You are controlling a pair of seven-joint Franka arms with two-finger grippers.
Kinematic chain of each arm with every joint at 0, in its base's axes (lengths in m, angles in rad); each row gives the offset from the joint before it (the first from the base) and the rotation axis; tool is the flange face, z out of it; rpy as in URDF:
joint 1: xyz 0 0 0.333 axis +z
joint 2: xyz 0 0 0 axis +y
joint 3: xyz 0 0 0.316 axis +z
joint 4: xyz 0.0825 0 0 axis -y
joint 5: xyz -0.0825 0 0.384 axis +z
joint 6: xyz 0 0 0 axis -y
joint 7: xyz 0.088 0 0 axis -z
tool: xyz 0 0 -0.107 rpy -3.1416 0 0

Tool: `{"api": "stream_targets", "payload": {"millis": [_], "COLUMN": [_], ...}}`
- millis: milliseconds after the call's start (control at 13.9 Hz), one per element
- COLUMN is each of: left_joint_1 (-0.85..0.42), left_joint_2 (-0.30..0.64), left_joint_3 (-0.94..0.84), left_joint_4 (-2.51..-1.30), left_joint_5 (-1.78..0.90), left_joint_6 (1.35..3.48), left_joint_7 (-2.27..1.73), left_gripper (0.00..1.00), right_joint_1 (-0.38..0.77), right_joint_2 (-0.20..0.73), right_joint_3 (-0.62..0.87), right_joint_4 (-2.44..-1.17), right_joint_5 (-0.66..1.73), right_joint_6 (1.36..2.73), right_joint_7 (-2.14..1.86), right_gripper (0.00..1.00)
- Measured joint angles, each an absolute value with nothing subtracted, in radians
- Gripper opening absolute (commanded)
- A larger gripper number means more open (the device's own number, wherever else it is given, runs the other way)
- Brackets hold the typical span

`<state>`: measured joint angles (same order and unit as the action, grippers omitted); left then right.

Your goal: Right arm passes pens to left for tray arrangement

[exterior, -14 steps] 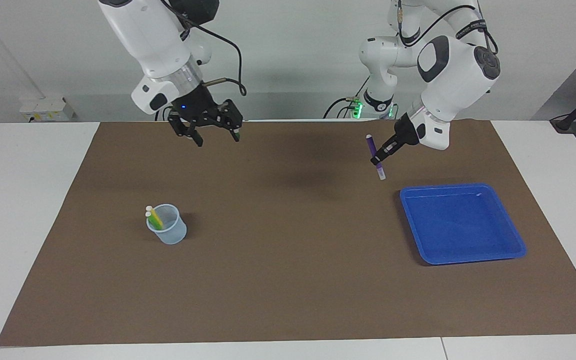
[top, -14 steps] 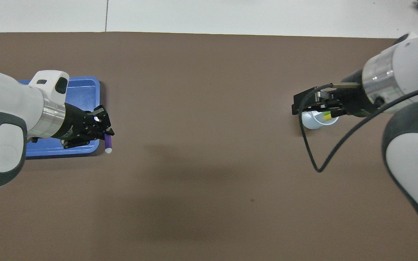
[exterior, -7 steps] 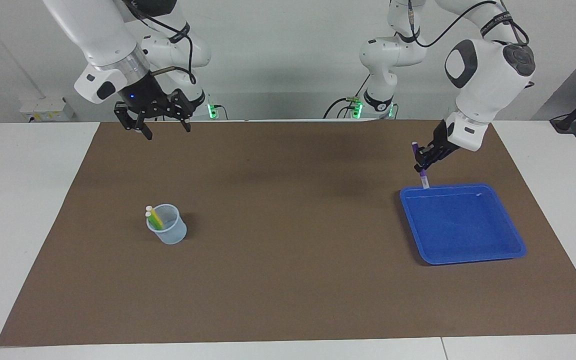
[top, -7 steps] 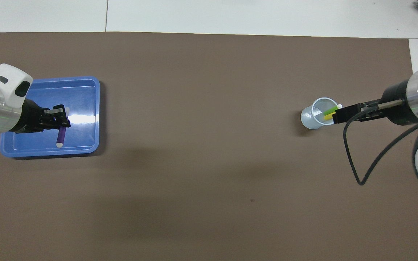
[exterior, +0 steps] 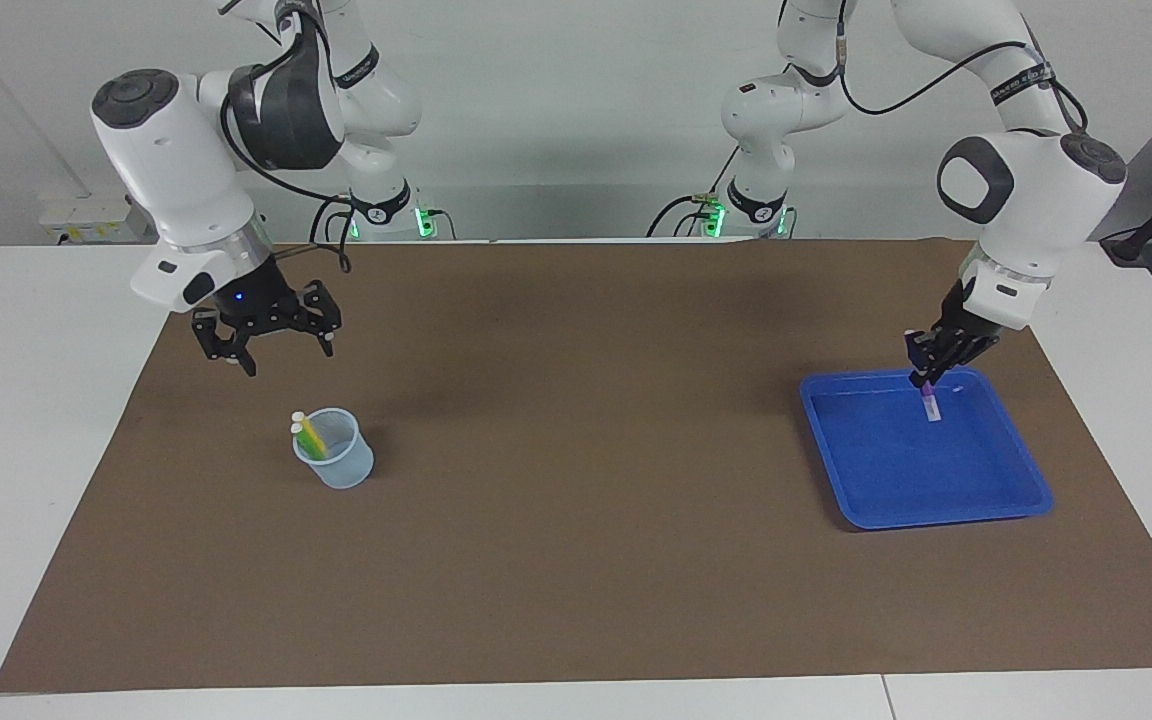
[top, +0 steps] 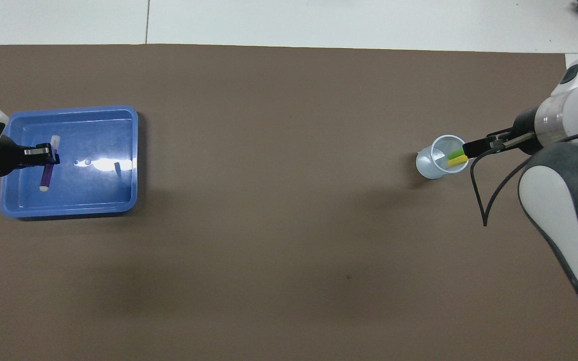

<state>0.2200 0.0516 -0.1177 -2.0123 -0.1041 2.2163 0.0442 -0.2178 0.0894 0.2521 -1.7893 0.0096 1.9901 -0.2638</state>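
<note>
Since prev frames both arms have swung outward and dropped. The left gripper (exterior: 936, 362), w/ the purple pen (exterior: 929, 399) in it, went from over bare mat beside the tray (exterior: 996, 505) to over the tray itself, lower than before. The right gripper (exterior: 266, 335) moved further toward its own end and came down, now up in the air by the cup (exterior: 336, 465).

Landmark = the tray, sitting on the brown mat (exterior: 576, 560) toward the left arm's end of the table.

Left gripper: fingers pressed in on the purple pen, pinching it around the upper part of its barrel. Pen hangs tilted, white cap end pointing down into the tray, over the part of the tray nearer the robots. In the overhead view the pen (top: 46, 173) shows over the tray's (top: 68, 209) outer side, away from table centre. Can't tell if the tip touches the tray floor.

Right gripper: fingers spread wide, nothing in them, blue light lit on its base. It's well apart from the tray, over the mat close to the cup.

Cup: pale see-through, upright on the mat, well apart from the tray, toward the right arm's end. In it the green pen (top: 453, 153) and yellow pen (top: 455, 161) lean side by side against the rim, white caps sticking up above the lip.
</note>
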Motion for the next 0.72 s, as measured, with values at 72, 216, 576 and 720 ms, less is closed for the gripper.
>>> {"api": "stream_targets", "payload": {"millis": [72,216,576,720], "left_joint_1": [0.229,0.246,0.320,0.339], "left_joint_2": [0.065,0.088,0.208,0.262], "left_joint_3": [-0.118,-0.118,-0.117,-0.117], "left_joint_4": [-2.012,-2.013,-2.016,-2.015], "left_joint_5": [-0.086,-0.074,-0.069,-0.069], "left_joint_6": [2.238,2.276,2.463,2.523], "left_joint_7": [0.044,0.050,0.183,0.223], "left_gripper": [0.00,0.00,0.00,0.00], "right_joint_1": [-0.222,-0.228,-0.228,-0.228], "right_joint_2": [0.119,0.171,0.226,0.241], "right_joint_3": [0.252,0.252,0.254,0.254], "right_joint_4": [-1.790,-1.789,-1.789,-1.789], "right_joint_5": [0.006,0.004,-0.021,-0.037], "right_joint_6": [2.020,2.058,2.097,2.111], "right_joint_7": [-0.284,-0.304,-0.306,-0.306], "right_gripper": [1.00,1.00,0.74,0.64]}}
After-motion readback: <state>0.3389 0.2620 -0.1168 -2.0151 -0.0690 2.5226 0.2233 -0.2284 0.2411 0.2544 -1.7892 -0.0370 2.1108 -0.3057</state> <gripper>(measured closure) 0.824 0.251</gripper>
